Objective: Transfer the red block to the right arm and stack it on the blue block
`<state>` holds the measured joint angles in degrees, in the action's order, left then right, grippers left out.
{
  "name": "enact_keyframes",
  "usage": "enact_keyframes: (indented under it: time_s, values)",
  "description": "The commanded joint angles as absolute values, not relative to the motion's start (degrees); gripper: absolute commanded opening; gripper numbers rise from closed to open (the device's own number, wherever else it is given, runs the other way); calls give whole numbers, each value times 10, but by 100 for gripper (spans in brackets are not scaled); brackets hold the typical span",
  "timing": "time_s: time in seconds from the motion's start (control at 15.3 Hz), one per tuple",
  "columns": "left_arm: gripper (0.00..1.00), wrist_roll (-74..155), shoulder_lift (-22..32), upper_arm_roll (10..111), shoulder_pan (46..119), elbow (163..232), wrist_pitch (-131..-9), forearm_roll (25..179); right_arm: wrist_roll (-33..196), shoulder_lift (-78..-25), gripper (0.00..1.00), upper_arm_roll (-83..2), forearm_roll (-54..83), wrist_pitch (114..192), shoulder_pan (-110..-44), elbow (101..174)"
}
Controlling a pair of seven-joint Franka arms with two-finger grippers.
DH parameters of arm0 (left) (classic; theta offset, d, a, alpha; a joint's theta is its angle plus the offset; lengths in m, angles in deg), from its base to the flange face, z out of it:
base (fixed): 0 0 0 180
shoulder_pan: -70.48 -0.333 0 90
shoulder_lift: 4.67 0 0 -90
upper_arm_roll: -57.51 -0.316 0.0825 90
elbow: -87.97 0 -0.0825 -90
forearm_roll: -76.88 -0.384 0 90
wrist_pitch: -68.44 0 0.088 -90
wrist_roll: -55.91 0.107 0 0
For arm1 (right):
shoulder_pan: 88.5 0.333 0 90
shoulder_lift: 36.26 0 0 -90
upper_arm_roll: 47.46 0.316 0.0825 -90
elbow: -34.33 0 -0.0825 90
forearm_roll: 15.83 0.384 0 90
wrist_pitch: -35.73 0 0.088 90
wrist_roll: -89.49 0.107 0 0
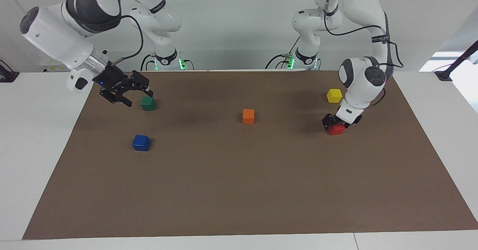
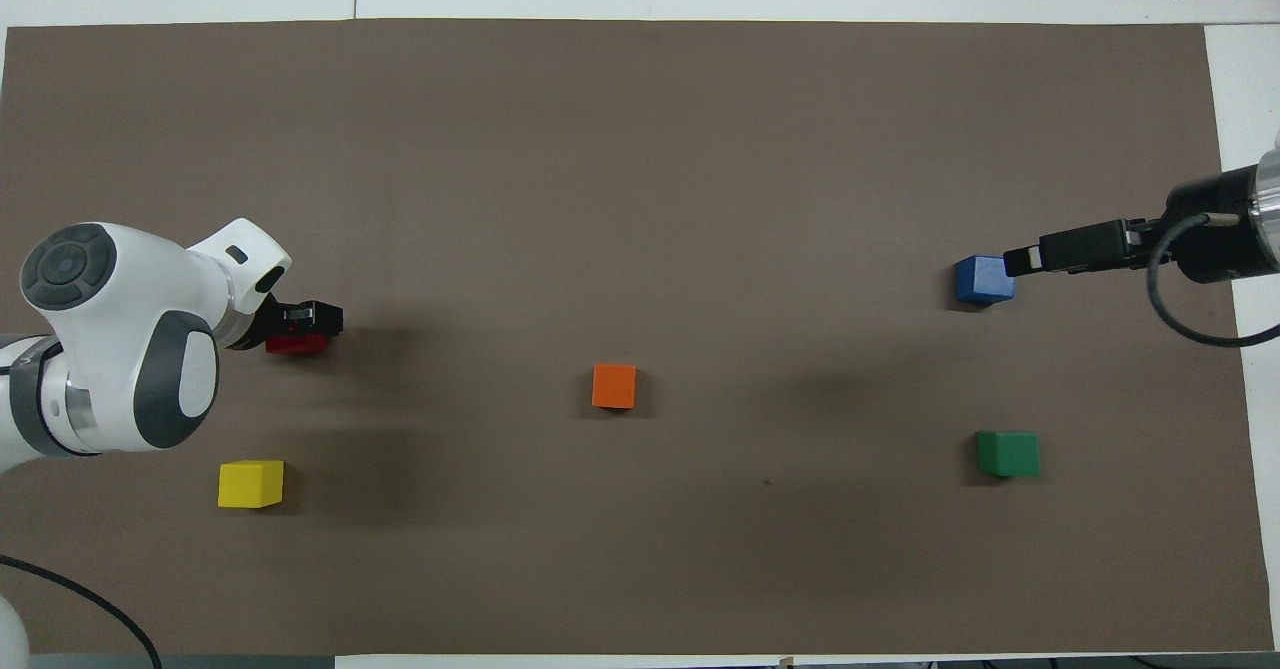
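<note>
We see the red block (image 1: 337, 129) lying on the brown mat (image 1: 239, 190) toward the left arm's end of the counter (image 1: 37, 160). The left gripper (image 1: 335, 122) is down at the block, its black fingers set wide and straddling the block's top; the block sits on the mat, and we cannot tell whether the fingers actually touch its sides. In the overhead view the gripper (image 2: 305, 324) covers most of the block (image 2: 295, 346), leaving only a red strip showing.

The yellow block (image 1: 334, 95) sits near the red one, nearer to the robots. The orange block (image 1: 248, 116) lies around the middle of the mat, well apart from the rest.

Toward the right arm's end, the blue block (image 1: 141, 142) stands alone on the mat, with the green block (image 1: 148, 103) nearer to the robots than it. The right gripper (image 1: 130, 93), a small blue light at its base, hangs tilted in the air near the blue block, at the mat's edge. Its fingers are spread wide and hold nothing. In the overhead view that gripper (image 2: 1030, 257) lies just past the blue block (image 2: 984, 279), but the facing view shows it raised and clear of that block.
</note>
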<state>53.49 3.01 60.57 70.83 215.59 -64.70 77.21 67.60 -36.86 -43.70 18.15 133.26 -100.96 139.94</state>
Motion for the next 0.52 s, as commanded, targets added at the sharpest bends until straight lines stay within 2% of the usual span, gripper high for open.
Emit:
enact_keyframes:
  time_s: [0.0, 0.07, 0.26, 0.46]
  values:
    - [31, 515, 31, 600, 721, 2163, -657, 772, 576, -365, 100, -432, 328, 1294, -1057, 1460]
    - [0, 515, 31, 599, 721, 2159, -652, 772, 560, -367, 100, -433, 368, 1275, -1062, 1475]
    - [0, 496, 31, 600, 717, 2140, -616, 782, 519, -381, 100, -433, 478, 1221, -1068, 1518]
    - [0, 420, 24, 601, 721, 2052, -491, 836, 493, -409, 100, -432, 564, 1187, -1061, 1551]
